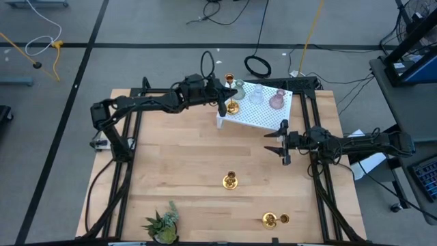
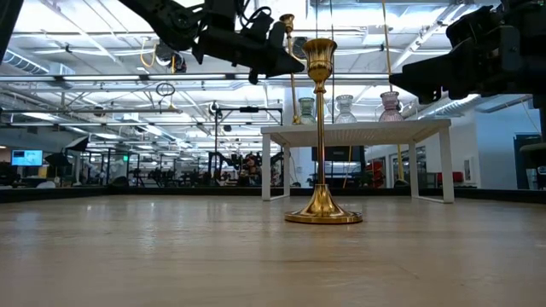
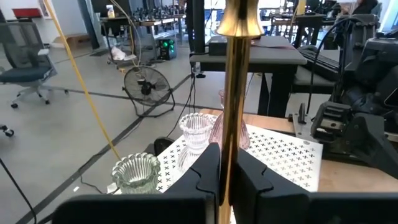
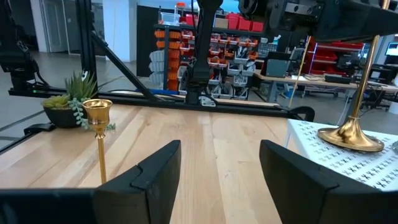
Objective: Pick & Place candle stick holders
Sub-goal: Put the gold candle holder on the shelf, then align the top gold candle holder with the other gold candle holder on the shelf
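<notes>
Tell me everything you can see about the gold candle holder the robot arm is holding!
The gold candle holder looks like shiny polished metal. It has a thin straight stem, a flared cup on top and a round domed base. It stands upright, with the left gripper shut on its stem. Its base rests on the near-left corner of the white perforated rack, beside three glass holders.
</notes>
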Tool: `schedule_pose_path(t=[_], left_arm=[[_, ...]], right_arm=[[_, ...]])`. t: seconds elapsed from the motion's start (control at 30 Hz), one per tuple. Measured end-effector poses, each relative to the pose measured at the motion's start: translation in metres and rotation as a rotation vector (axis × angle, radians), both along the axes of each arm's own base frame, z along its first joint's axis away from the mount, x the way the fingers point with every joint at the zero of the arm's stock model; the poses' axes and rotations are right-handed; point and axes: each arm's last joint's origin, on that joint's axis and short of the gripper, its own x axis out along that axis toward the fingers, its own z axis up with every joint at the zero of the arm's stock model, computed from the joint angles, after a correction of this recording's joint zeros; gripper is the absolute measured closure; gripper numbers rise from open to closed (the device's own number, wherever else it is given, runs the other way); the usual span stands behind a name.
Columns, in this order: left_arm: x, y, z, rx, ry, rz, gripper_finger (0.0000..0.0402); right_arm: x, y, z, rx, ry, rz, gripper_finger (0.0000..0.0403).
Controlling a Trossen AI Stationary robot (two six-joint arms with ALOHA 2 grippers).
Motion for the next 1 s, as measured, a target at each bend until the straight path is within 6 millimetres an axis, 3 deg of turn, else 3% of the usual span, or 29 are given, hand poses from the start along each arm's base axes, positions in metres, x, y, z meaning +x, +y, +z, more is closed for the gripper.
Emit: schedule_pose_path(t=[0.33,0.77,1.0], left_arm=[[0.000,-0.001,0.001,0.004,-0.013,0.000,0.0369],[-0.002,-0.002,0.006,0.028,-0.021,-0.003,0.0262],[-0.008,-0.012,0.018,0.044,-0.013,-0.021,0.0240]], right_arm=[[0.000,0.000,0.000,0.000,0.000,0.000,0.0193],[0.000,0.000,0.000,0.000,0.000,0.000,0.0193],[0.000,0.000,0.000,0.000,0.000,0.000,0.0193]])
